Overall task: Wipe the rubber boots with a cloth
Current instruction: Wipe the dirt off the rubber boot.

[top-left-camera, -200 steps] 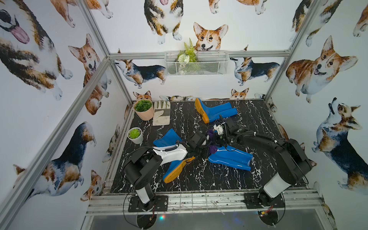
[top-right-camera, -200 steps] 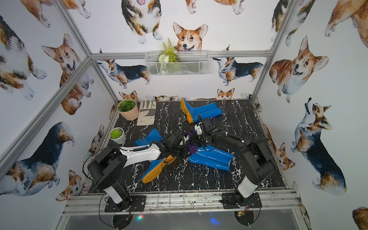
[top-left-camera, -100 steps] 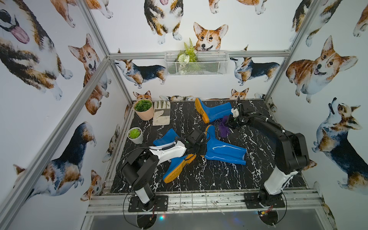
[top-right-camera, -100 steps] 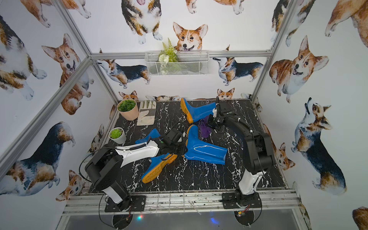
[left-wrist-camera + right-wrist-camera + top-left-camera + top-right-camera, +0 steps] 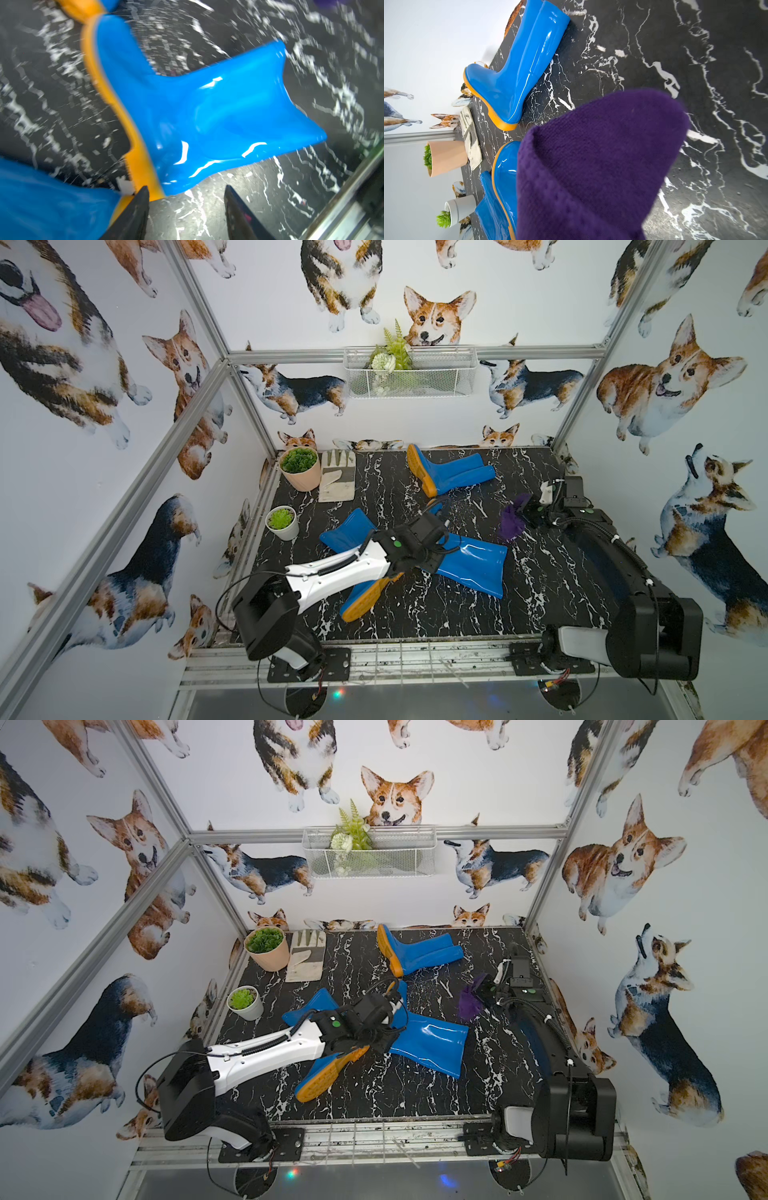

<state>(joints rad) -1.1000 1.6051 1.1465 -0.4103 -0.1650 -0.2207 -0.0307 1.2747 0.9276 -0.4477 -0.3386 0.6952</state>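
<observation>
Surface: black marble-look tabletop (image 5: 415, 614). Room: corgi-print walls (image 5: 83, 414), wire basket (image 5: 409, 373) on rear wall.

One boot (image 5: 453, 472) at rear. Centre boot (image 5: 469, 564) lies flat. One more boot under L arm.

L gripper (image 5: 186, 191): jaws apart, nothing held, at centre boot's heel.

R gripper (image 5: 530, 512): clamped on cloth (image 5: 512, 520), which hangs R of centre boot.

Vs. earlier: L grip on centre boot released; cloth pulled back rightward from boots.

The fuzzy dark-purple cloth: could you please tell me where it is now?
In both top views the dark-purple cloth is gripped by the right gripper over the black marble table's right side, right of the flattened blue rubber boot.
</observation>
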